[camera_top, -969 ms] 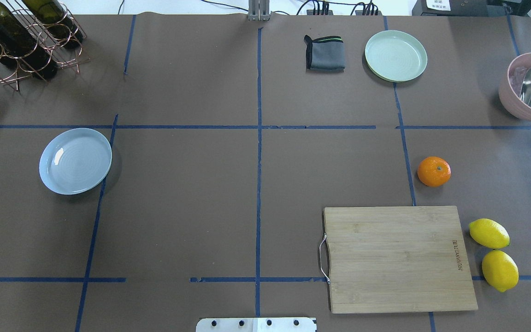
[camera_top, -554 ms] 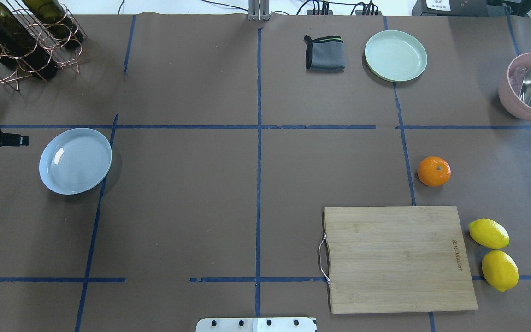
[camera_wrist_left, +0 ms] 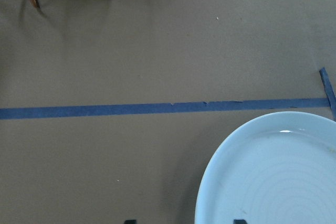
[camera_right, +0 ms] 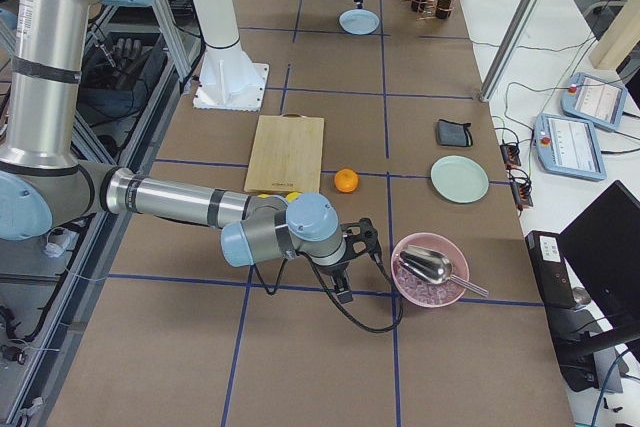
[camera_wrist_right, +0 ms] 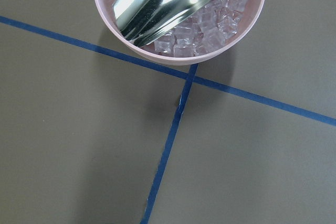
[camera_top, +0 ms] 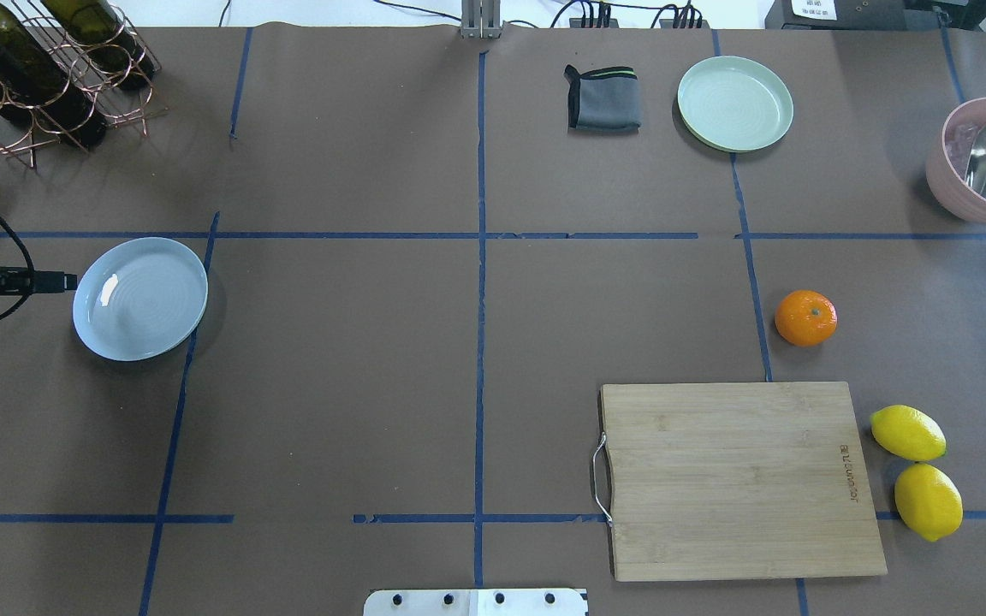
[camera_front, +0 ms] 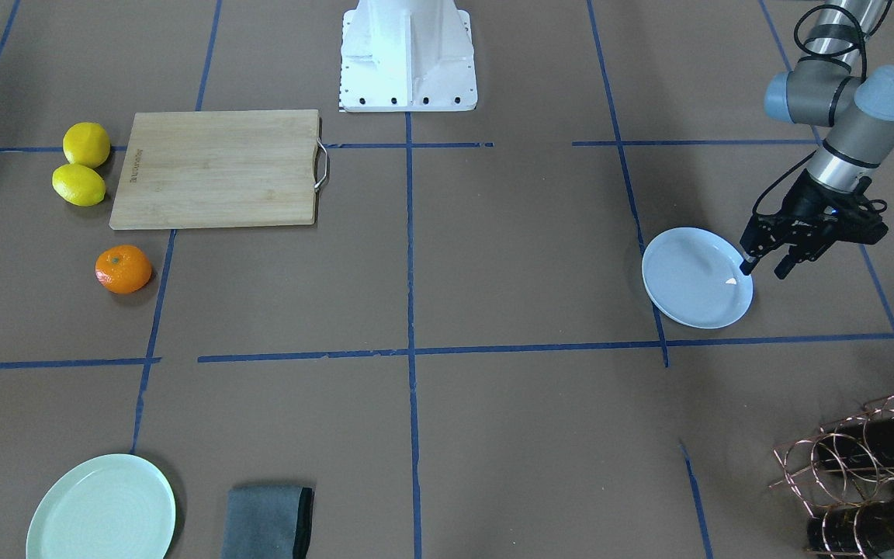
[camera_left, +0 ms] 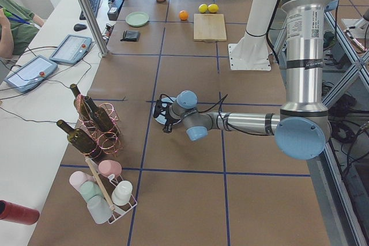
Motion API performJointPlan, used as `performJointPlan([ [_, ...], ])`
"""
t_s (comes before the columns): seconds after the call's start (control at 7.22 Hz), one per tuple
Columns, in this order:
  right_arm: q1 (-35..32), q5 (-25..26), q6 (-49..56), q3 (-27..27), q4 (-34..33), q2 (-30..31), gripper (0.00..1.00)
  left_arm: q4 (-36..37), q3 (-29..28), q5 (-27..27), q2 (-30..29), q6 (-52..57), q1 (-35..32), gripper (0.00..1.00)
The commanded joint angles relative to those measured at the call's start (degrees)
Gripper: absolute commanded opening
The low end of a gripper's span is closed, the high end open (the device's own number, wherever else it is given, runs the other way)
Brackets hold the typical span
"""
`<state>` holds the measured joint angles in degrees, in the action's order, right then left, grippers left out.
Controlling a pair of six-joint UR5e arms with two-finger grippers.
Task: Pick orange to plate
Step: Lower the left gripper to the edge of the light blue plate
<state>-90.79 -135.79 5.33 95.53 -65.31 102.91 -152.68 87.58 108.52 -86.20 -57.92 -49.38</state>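
The orange [camera_top: 805, 317] lies on the brown table at the right, just beyond the cutting board; it also shows at the left of the front-facing view [camera_front: 123, 269]. The pale bluish-white plate [camera_top: 140, 299] sits far off at the table's left with nothing on it. My left gripper [camera_front: 762, 270] hangs open at the plate's outer rim [camera_front: 695, 278], nothing between its fingers; the left wrist view shows the plate [camera_wrist_left: 273, 177] at lower right. My right gripper [camera_right: 345, 287] hovers high near the pink bowl, and it is open.
A wooden cutting board [camera_top: 741, 479] lies front right, with two lemons [camera_top: 917, 470] beside it. At the back stand a mint-green plate [camera_top: 734, 103] and a grey cloth [camera_top: 602, 98]. A pink bowl [camera_top: 977, 162] holds ice and a scoop. A bottle rack [camera_top: 39, 68] is at back left.
My left gripper has come in from the table's left edge and moved right, up to the plate's rim. The orange and the plate have not moved.
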Motion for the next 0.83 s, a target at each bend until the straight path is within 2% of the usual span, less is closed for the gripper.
performJointPlan([
  [0.0, 0.0, 0.0, -0.05, 0.01, 0.09, 0.01, 1.0, -0.16, -0.48, -0.77, -0.37, -1.32, 1.57, 0.59],
  [0.42, 0.0, 0.09, -0.14, 0.01, 0.01, 0.01, 1.0, -0.07, -0.75, -2.09, -0.55, -1.32, 1.65, 0.53],
  [0.69, 0.09, 0.09, -0.14, -0.08, -0.08, 0.01, 1.0, -0.07, -0.92, -2.09, -0.55, -1.32, 2.0, 0.52],
])
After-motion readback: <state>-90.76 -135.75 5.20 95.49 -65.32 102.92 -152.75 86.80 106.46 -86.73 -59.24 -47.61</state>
